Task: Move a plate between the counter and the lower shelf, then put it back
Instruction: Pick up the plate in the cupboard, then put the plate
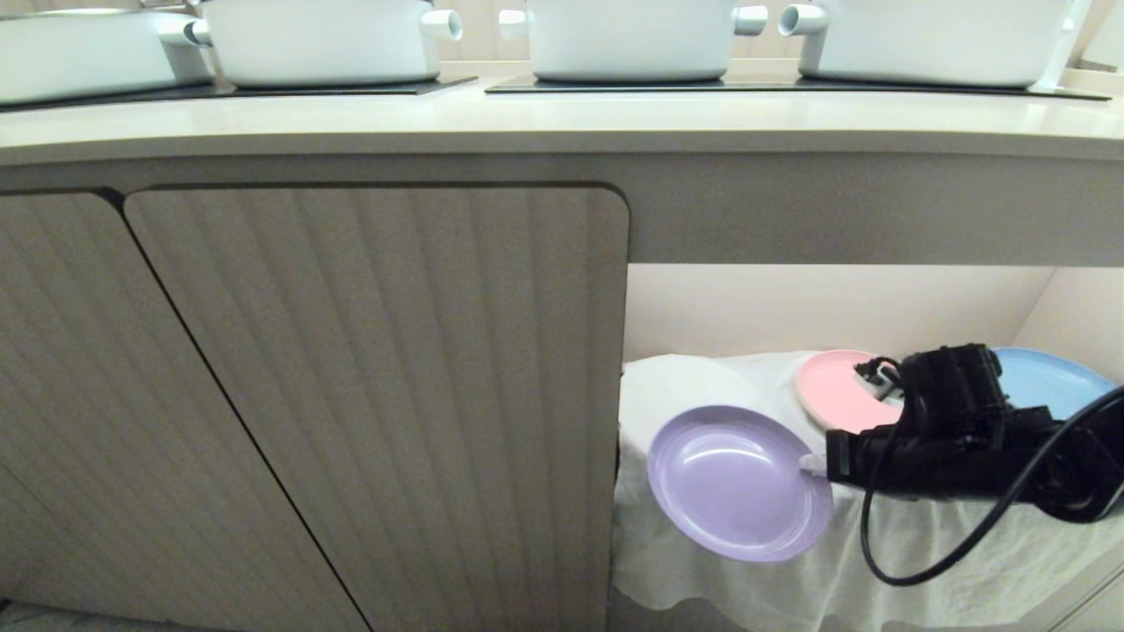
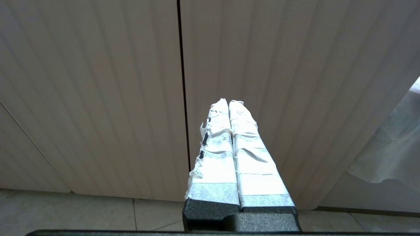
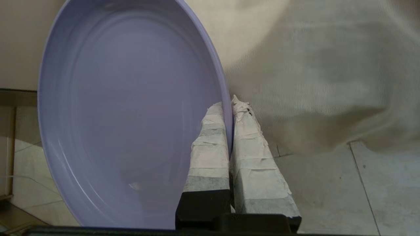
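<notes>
head view: item, the plate [image 1: 733, 483], lilac, round, shallow, low rim. location: at the front edge of the lower shelf [image 1: 957, 544], tilted, its near side hanging out past the draped white cloth [image 1: 702, 386]; whether its underside touches the cloth cannot be told.

holder: right gripper [image 1: 812, 465], reaching in from the robot's right, taped fingers [image 3: 210, 144] pressed together on the plate's rim, one inside the dish and one outside, nothing else held. grip is a thin pinch at one edge only.

neighbours: pink plate [image 1: 834, 391] and blue plate [image 1: 1049, 377] lie further back on the same cloth, partly hidden by the arm. cabinet door [image 1: 378, 395] stands just left of the niche. above, the counter [image 1: 562, 123] carries white pots [image 1: 628, 39] on black hob panels.

left gripper [image 2: 228, 105]: parked, fingers closed on nothing, facing the cabinet doors.

risks, as judged: the plate could pivot or slip out of the edge pinch under its own weight; its rim could strike the counter's overhang on the way up; the cloth could drag and disturb the other plates.
</notes>
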Available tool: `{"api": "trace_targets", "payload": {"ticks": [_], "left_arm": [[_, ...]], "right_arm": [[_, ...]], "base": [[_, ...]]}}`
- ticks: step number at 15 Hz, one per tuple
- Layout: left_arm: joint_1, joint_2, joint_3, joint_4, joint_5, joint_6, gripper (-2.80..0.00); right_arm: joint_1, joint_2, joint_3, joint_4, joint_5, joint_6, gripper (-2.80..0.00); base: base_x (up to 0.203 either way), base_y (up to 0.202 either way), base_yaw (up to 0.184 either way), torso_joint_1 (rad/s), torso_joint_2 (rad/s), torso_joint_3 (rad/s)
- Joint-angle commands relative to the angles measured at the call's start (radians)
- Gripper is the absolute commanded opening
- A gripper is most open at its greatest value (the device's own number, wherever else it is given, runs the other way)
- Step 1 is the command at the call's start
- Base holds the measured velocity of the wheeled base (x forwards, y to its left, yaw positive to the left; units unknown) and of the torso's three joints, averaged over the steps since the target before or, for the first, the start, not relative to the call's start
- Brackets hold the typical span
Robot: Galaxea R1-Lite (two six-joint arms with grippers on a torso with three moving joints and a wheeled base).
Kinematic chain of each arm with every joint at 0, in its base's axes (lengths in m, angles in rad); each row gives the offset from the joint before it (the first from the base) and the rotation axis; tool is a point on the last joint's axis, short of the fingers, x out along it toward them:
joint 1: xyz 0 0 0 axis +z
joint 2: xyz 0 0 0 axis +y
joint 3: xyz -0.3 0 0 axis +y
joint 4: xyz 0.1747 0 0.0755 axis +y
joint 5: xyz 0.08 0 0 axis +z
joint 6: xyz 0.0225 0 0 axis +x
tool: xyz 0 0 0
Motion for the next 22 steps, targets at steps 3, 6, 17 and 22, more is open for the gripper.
{"api": "trace_targets", "payload": {"ticks": [3,6,17,22], "left_arm": [[0.0,0.001,0.0,0.0,0.001,-0.001,-2.8],[0.0,0.001,0.0,0.0,0.001,-0.001,-2.8],[0.001,0.001,0.0,0.0,0.001,-0.001,-2.8],[0.001,0.001,0.0,0.0,0.001,-0.001,-2.8]], "right_arm": [[-0.004,-0.094,0.088,-0.002,0.002,0.0,-2.8],[-0.004,-0.155,0.158,-0.004,0.014,-0.001,-2.8],[-0.003,-0.401,0.375,0.006,0.033,-0.013,-2.8],[-0.003,-0.477,0.464,0.008,0.031,-0.013,-2.8]], "base": [[0.0,0.0,0.0,0.0,0.0,0.0],[0.0,0.0,0.0,0.0,0.0,0.0],[0.0,0.0,0.0,0.0,0.0,0.0],[0.0,0.0,0.0,0.0,0.0,0.0]]}}
